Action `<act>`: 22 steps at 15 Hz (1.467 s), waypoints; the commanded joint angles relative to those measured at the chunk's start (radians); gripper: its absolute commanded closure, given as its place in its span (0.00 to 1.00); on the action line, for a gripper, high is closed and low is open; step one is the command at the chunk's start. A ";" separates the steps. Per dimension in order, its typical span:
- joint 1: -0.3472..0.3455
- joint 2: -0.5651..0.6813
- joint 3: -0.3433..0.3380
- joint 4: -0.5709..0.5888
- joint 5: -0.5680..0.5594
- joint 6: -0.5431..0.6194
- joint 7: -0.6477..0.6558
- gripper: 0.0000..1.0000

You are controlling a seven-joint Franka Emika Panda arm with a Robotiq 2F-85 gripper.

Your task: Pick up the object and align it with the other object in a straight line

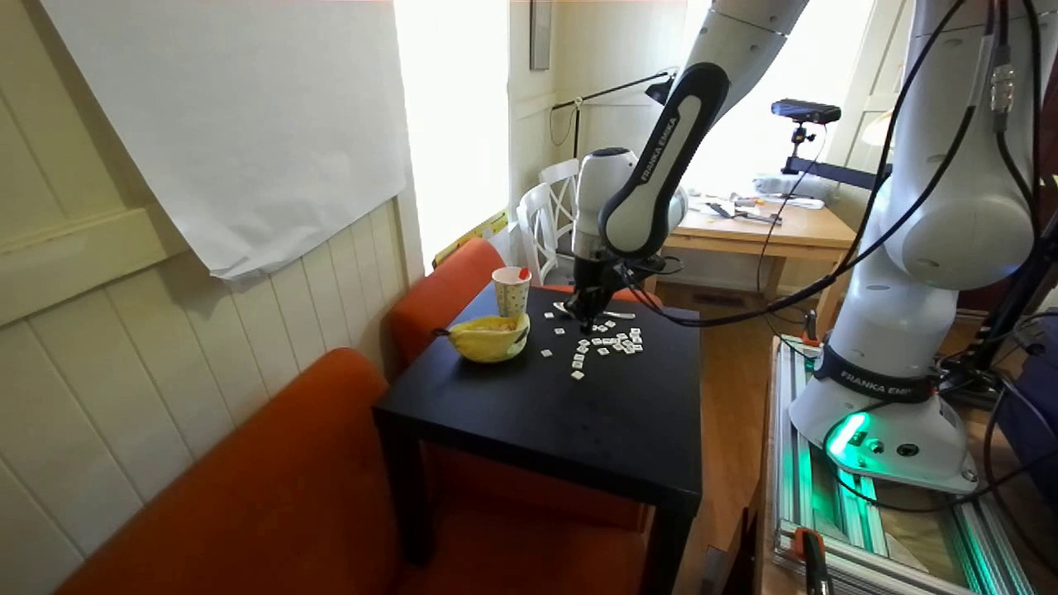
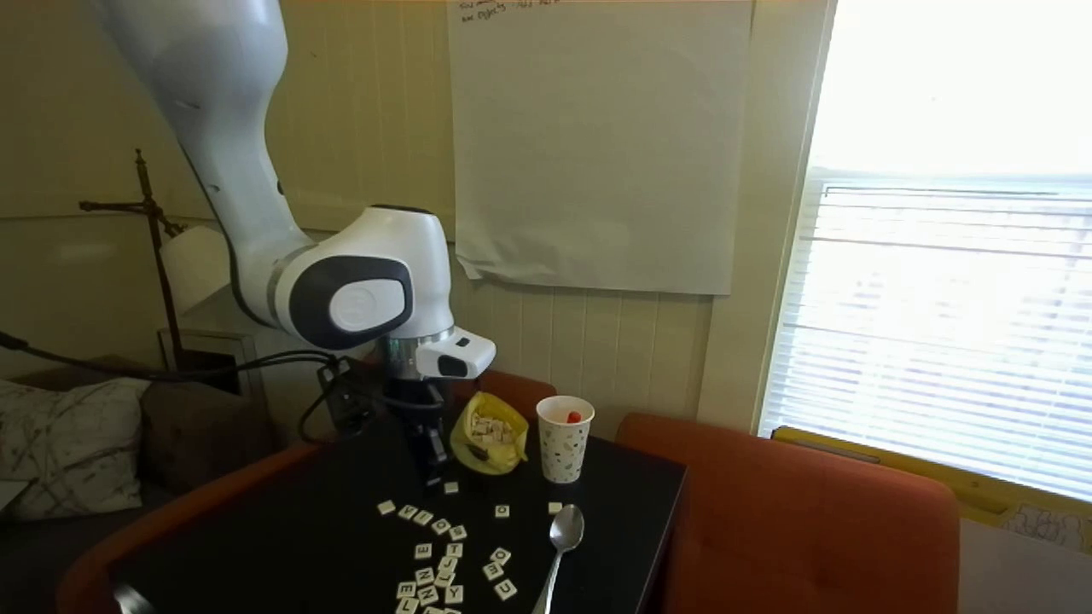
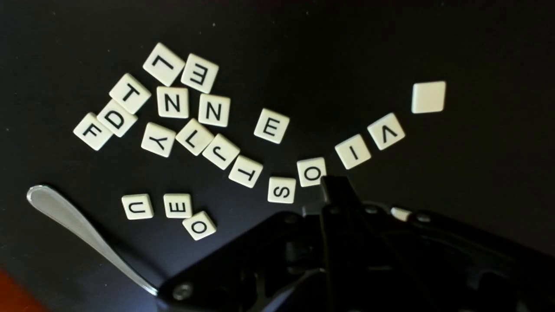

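Note:
White letter tiles lie on the black table (image 1: 636,421). In the wrist view several form a curved row, among them the T tile (image 3: 246,172), S tile (image 3: 282,190), O tile (image 3: 311,171), I tile (image 3: 353,151) and V tile (image 3: 386,131). A blank tile (image 3: 428,97) lies beyond the V, and also shows in both exterior views (image 1: 577,375) (image 2: 386,506). My gripper (image 3: 331,190) looks shut, its tip overlapping the O's corner in view. It points down above the table in both exterior views (image 1: 585,321) (image 2: 433,479). No tile shows between its fingers. Another tile (image 3: 401,213) is mostly hidden behind it.
A yellow bag (image 1: 489,349) of tiles and a paper cup (image 2: 563,445) stand near the gripper. A spoon (image 2: 566,530) lies by the tiles; its handle (image 3: 82,227) shows in the wrist view. Orange seats (image 1: 306,421) surround the table.

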 commanded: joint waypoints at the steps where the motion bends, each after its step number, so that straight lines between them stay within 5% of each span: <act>1: 0.032 0.056 -0.036 0.033 -0.034 0.025 -0.024 0.99; 22: 0.038 0.148 -0.039 0.108 0.001 -0.029 -0.165 0.99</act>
